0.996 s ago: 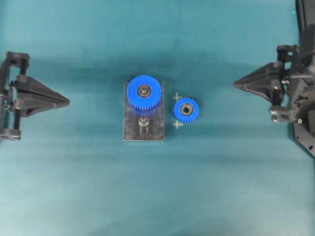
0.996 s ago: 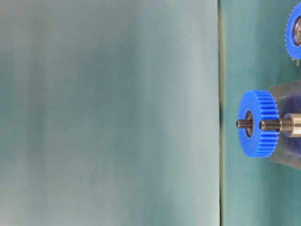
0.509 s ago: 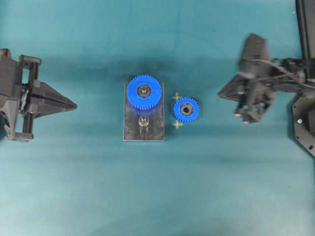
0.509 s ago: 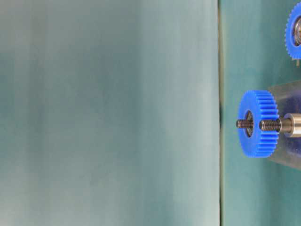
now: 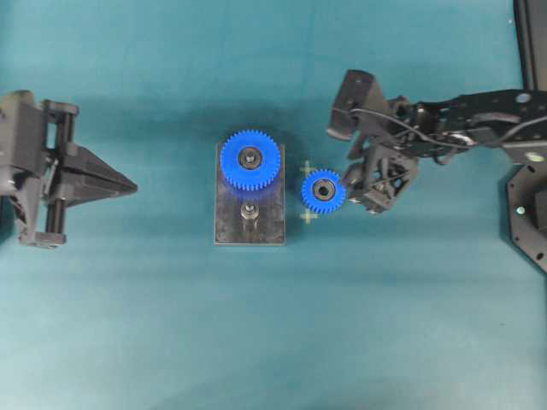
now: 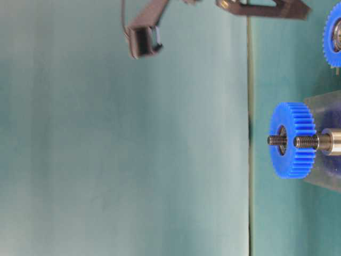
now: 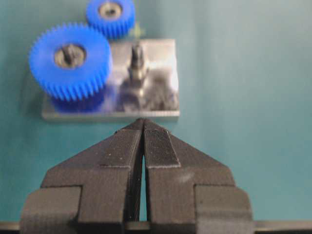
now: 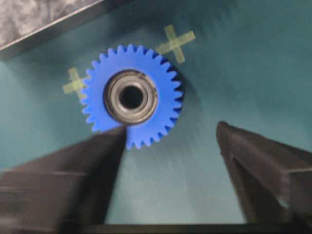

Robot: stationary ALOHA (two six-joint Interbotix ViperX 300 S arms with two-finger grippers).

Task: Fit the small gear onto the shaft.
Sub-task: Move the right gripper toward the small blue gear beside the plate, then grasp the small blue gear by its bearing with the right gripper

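The small gear (image 5: pixel 324 190) is lying untouched as the right claw (image 5: pixel 363 184), fingers spread, is arriving beside it, probably to grasp.

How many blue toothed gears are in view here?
2. The larger bright blue plastic gear sits mounted on the grey rectangular metal plate. The smaller bright blue gear with a bearing hub lies flat on the teal table, between two tape crosses. None appear hidden.

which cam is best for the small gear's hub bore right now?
Right wrist view: the small gear shows whole, bore open and seen straight down, just beyond the left-hand finger tip of the open right gripper. Overhead shows it small, beside the plate. Left wrist shows it far and blurred. Table-level catches only its edge.
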